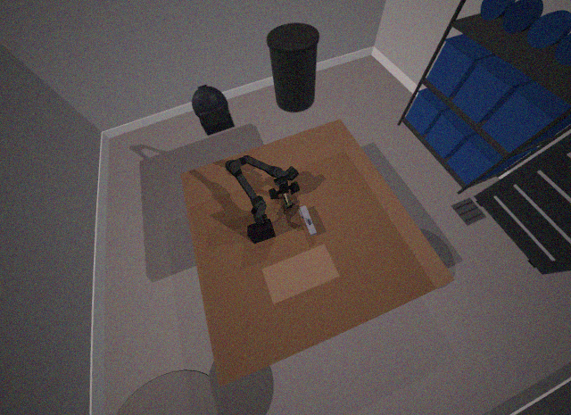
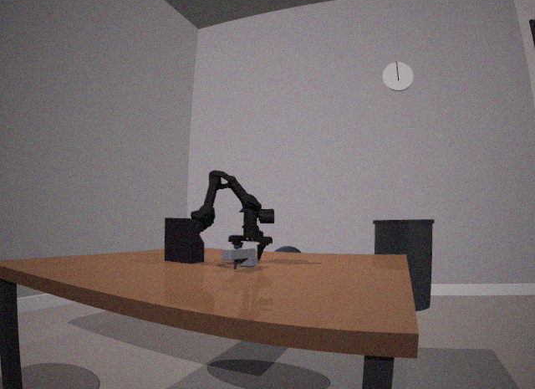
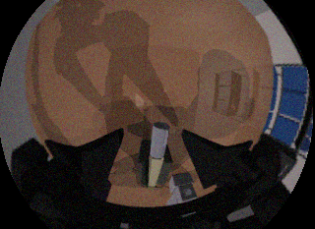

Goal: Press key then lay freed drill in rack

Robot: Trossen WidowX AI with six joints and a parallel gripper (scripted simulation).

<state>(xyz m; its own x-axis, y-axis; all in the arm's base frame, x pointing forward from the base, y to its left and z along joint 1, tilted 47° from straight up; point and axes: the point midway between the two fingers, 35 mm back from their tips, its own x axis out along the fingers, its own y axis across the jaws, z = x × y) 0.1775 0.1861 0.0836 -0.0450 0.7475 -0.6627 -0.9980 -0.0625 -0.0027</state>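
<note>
Table, one, carries my one black arm; one dark trash can stands beyond it. My claw is spread wide, pinching nothing. One pale block sits close beside it, a near obstacle. One grey-and-yellow rod, perhaps the drill, shows between the claw's fingers; I can't tell which part is the key.

Dim light falls on plain grey walls with 1 round white clock. A brown wooden table stands on a greyish floor, near 1 tall black cylindrical bin; blue boxes fill a dark-framed shelf unit.
</note>
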